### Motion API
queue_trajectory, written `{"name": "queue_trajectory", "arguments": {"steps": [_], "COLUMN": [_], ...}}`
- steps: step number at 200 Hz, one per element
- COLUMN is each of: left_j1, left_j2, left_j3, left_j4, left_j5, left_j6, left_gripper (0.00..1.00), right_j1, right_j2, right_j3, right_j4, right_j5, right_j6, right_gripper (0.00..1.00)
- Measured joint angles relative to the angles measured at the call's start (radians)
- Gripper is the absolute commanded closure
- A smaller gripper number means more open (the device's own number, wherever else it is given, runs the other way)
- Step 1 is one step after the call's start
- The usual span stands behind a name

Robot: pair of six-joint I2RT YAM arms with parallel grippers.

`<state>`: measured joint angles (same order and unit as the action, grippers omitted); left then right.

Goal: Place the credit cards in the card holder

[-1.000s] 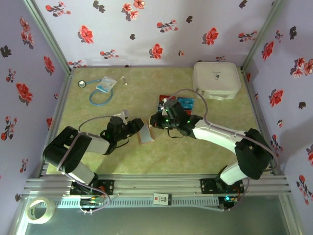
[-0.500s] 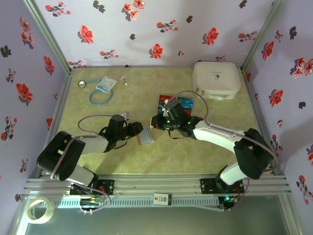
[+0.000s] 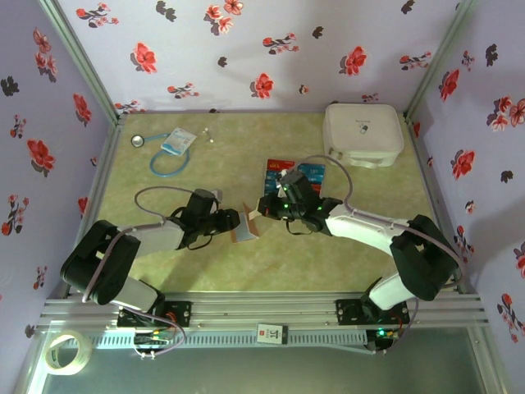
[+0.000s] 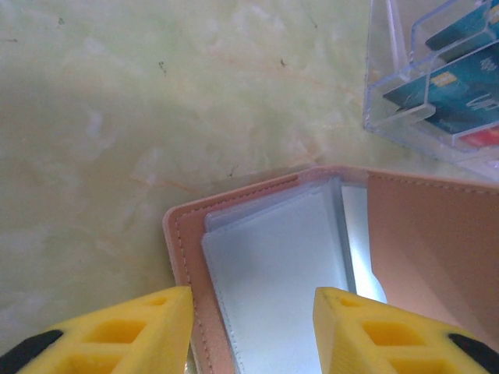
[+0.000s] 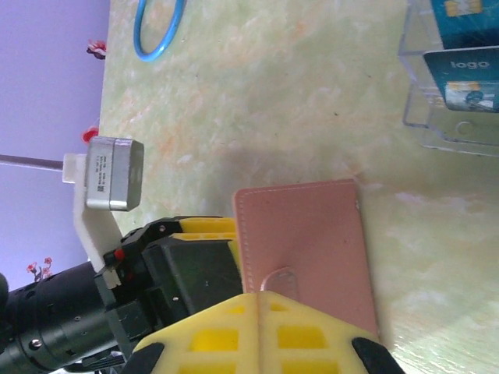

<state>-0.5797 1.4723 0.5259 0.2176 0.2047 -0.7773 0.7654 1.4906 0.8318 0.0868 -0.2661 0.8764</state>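
Two arms meet at the middle of the worktop [image 3: 246,263], with the card holder [image 3: 244,230] between their tips.

1. Card holder: it lies open. The left wrist view shows its tan-pink leather [image 4: 413,234] and clear inner sleeves [image 4: 273,288], which look empty. In the right wrist view one flap [image 5: 300,226] stands raised, its outer face and a small tab towards the camera.
2. Left pincer [image 3: 231,220]: its yellow fingers [image 4: 109,331] stand apart over the near flap, one at the stitched edge and one over the sleeves. Whether they press the holder cannot be told.
3. Right pincer [image 3: 263,207]: clenched, its fingers [image 5: 214,339] together. The tips meet the raised flap at its tab. Whether leather is pinched between them cannot be told.
4. Credit cards [image 3: 295,171]: red and teal cards sit in a clear stepped stand [image 4: 390,70], just beyond the holder and apart from it.
5. Other items: a white rounded case [image 3: 362,134] lies at the far right. A blue cord [image 3: 168,164] with a packet [image 3: 176,141] lies at the far left.
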Motion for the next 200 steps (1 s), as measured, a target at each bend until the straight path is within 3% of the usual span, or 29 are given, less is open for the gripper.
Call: {"name": "queue_trajectory", "arguments": {"steps": [200], "left_j1": [-0.034], "left_j2": [0.014], "left_j3": [0.079], "left_j4": [-0.137], "left_j5": [-0.048], "left_j6": [0.078], "left_gripper": [0.51], "right_j1": [-0.117], "right_j2": [-0.075], "right_j3": [-0.177], "right_j4": [0.014], "right_j5": [0.003], "right_j6": [-0.001], "right_gripper": [1.0]}}
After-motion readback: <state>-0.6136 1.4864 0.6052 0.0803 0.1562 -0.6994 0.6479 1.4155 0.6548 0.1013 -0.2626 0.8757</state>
